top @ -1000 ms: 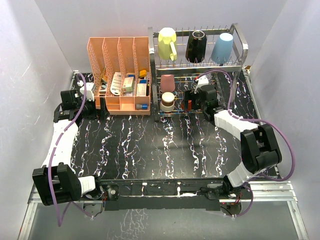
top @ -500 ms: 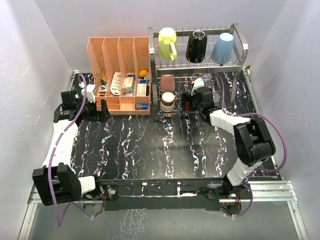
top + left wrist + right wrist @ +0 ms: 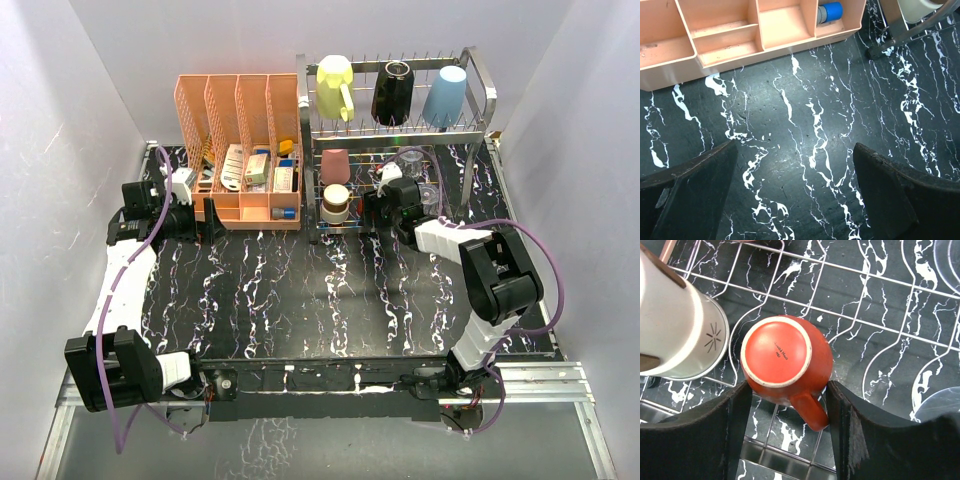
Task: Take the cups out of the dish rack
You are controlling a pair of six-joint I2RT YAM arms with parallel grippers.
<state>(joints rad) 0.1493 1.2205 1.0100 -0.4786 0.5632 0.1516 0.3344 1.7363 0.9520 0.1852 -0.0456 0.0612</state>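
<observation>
The dish rack (image 3: 482, 82) stands at the back right. Its top tier holds a pale yellow mug (image 3: 335, 86), a black mug (image 3: 392, 92) and a light blue tumbler (image 3: 445, 96). The lower tier holds a pink tumbler (image 3: 335, 165), a pale cup with a brown band (image 3: 334, 203) and clear glasses (image 3: 412, 160). My right gripper (image 3: 383, 207) reaches into the lower tier. In the right wrist view its fingers press both sides of the upside-down orange-red cup (image 3: 785, 357), which rests on the rack wires (image 3: 880, 270). My left gripper (image 3: 795, 190) is open and empty over the table.
The peach organizer (image 3: 240, 150) with small bottles and boxes stands left of the rack, just ahead of my left gripper (image 3: 205, 222). The pale cup (image 3: 680, 325) sits close to the left of the orange-red cup. Clear glasses (image 3: 935, 405) lie to its right.
My right gripper has moved left along the lower tier and now sits around the orange-red cup. The left arm has moved only slightly.
</observation>
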